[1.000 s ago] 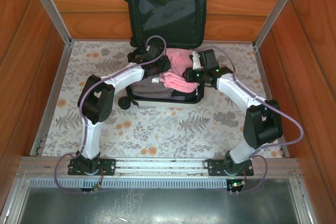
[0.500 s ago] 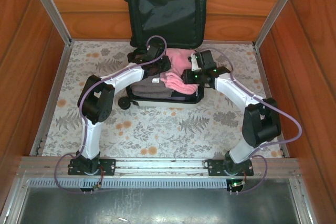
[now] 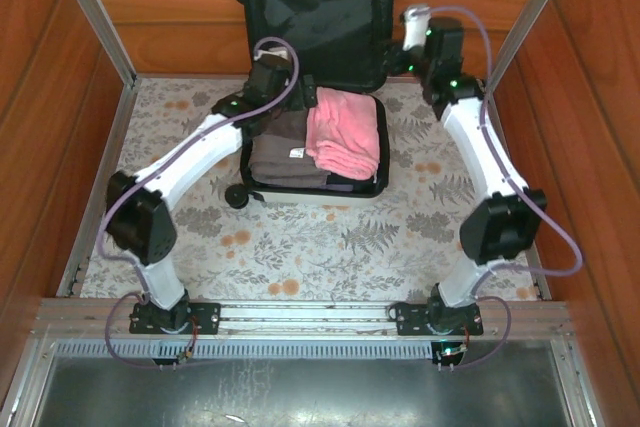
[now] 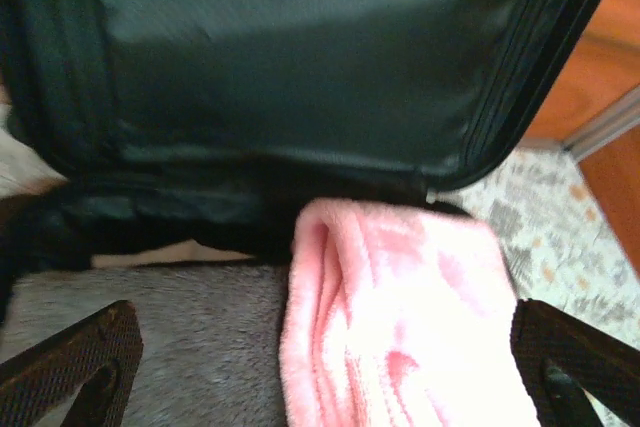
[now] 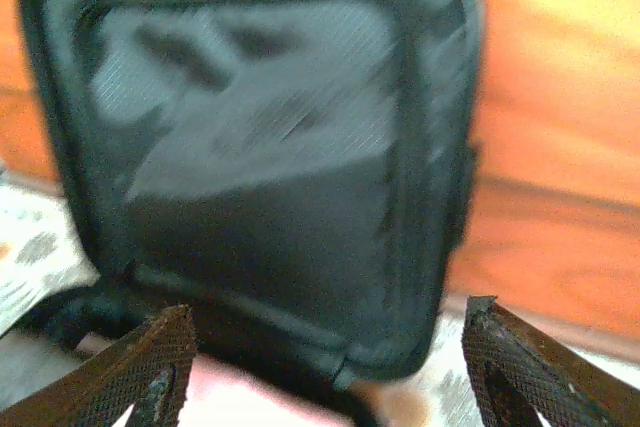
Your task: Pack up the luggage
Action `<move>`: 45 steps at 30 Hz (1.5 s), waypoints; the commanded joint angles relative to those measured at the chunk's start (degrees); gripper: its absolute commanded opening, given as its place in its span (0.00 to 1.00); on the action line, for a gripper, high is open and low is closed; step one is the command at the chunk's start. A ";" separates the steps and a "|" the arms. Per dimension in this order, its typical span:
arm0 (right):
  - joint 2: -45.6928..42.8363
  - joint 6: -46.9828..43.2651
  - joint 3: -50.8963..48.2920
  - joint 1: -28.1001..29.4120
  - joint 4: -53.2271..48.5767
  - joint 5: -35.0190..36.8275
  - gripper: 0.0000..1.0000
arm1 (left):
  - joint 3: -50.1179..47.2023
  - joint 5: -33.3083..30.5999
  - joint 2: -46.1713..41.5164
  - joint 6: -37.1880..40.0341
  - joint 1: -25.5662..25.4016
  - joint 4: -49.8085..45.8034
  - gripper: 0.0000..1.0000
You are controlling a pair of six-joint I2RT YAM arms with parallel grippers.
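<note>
At the far edge of the table (image 3: 300, 242) your rounded luggage (image 3: 315, 17) lies open, black fabric lid upright; a fluffy pink towel (image 3: 345, 137) touches folded grey cloth (image 3: 285, 152) inside. Your left pincer (image 4: 320, 377) and right pincer (image 5: 320, 367) gape wide, empty.

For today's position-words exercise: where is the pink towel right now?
Top view: the pink towel lies in the right half of the open luggage base, against the folded grey-brown garment on its left, before the raised lid.

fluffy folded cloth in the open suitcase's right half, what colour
Pink fluffy folded cloth, clearest in the top external view.
</note>
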 commanded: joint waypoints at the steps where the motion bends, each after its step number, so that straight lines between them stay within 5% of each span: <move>1: 10.23 -0.30 8.43 -4.76 2.42 -8.21 0.74 | -8.26 -5.55 -7.43 -1.17 0.31 -6.48 1.00; 4: 18.85 -0.79 18.93 -5.78 1.54 -9.43 0.73 | -23.93 -5.66 -17.67 -12.63 -0.75 -5.71 0.96; 8: 25.56 0.02 22.63 -5.97 7.11 -12.01 0.71 | -41.08 -14.18 -29.00 -16.20 -9.68 -2.24 0.90; 15: 24.49 4.70 10.87 -5.72 26.55 -18.02 0.65 | -62.08 -14.84 -35.66 -25.61 -21.19 13.65 0.76; 21: 19.96 2.63 0.71 -5.14 39.49 -14.85 0.68 | -61.21 -18.21 -27.04 -32.36 -24.55 16.22 0.74; 29: 27.38 0.33 7.10 -4.08 46.57 -10.84 0.64 | -60.61 -22.87 -19.43 -42.75 -24.20 21.82 0.73; 37: 36.06 2.53 20.15 -4.01 45.64 -12.04 0.34 | -56.07 -8.12 -6.83 -48.26 -17.91 25.06 0.64; 45: 41.51 0.96 30.83 -3.52 38.98 -13.38 0.35 | -57.31 -2.94 0.58 -54.74 -15.98 33.80 0.61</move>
